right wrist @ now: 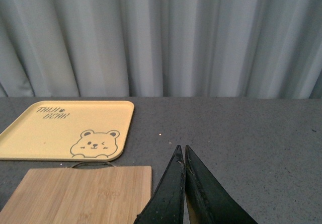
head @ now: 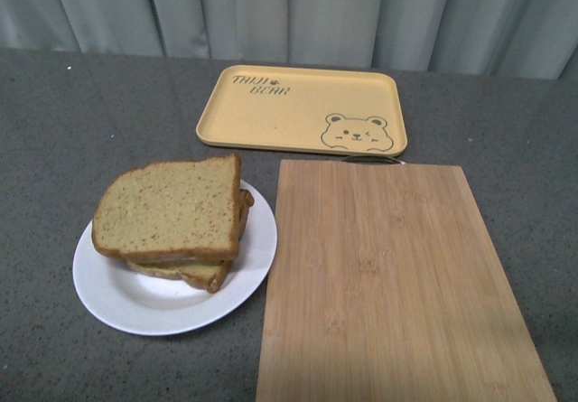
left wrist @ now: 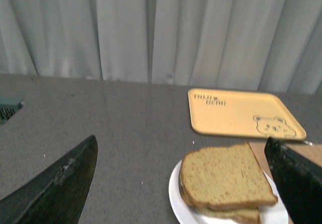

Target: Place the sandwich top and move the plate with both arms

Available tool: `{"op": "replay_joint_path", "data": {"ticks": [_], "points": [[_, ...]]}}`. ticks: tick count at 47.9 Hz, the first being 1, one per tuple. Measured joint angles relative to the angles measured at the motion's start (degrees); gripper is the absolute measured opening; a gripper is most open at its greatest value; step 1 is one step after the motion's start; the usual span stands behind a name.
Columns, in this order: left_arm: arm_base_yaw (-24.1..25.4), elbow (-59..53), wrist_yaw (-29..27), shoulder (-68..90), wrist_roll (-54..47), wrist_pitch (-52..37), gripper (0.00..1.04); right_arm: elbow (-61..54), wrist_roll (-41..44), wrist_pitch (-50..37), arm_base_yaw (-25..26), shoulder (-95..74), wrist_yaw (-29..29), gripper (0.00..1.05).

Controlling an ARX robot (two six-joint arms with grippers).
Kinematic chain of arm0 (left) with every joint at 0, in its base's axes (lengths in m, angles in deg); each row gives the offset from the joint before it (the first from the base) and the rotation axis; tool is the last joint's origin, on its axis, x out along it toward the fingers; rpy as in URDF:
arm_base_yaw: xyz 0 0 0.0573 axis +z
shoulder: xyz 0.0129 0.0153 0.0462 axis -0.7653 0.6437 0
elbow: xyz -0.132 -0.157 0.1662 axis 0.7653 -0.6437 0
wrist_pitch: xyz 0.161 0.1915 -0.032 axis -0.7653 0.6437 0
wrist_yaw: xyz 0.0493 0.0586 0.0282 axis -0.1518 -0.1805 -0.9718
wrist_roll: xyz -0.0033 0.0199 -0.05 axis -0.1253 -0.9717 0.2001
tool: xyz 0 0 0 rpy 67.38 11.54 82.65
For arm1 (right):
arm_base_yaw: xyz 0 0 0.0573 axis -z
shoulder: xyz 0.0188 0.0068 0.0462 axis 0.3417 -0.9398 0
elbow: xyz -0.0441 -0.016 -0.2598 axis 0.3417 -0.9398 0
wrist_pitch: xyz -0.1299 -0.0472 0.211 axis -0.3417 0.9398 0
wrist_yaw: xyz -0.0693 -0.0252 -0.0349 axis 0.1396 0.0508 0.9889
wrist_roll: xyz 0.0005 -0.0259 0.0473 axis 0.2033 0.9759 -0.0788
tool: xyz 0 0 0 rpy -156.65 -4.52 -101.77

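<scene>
Left jaws spread wide, empty. Ahead, between them, one white plate (head: 153, 312) on the counter (head: 54, 122) carries the sandwich top (head: 170, 208), stacked on at least one more slice. Right jaws pressed together, gripping nothing — one wooden board (head: 388, 285) and one yellow tray (head: 271, 113) lie ahead of them.

left gripper (left wrist: 181, 142) jaws wide apart | sandwich top (left wrist: 224, 176) stacked on plate (left wrist: 176, 196) | yellow tray (left wrist: 241, 114) beyond

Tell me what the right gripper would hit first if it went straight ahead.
Likely nothing nearby: the right gripper points, fingers shut, over grey tabletop toward the pale pleated curtain; depth unclear.
</scene>
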Motion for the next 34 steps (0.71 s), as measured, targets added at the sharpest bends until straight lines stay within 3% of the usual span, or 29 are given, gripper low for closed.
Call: {"op": "replay_joint_path", "data": {"ticks": [13, 18, 34], "points": [[0.02, 0.00, -0.13, -0.04, -0.02, 0.00, 0.98, -2.49, 0.87, 13.90, 3.04, 16.72, -3.45, 0.01], [0.02, 0.00, -0.13, -0.04, 0.00, 0.00, 0.98, -2.12, 0.98, 23.26, 6.58, 24.87, -8.07, 0.01], [0.02, 0.00, -0.11, -0.02, -0.02, 0.00, 0.98, -2.43, 0.98, 38.36, 8.44, 41.92, -8.41, 0.01]]}}
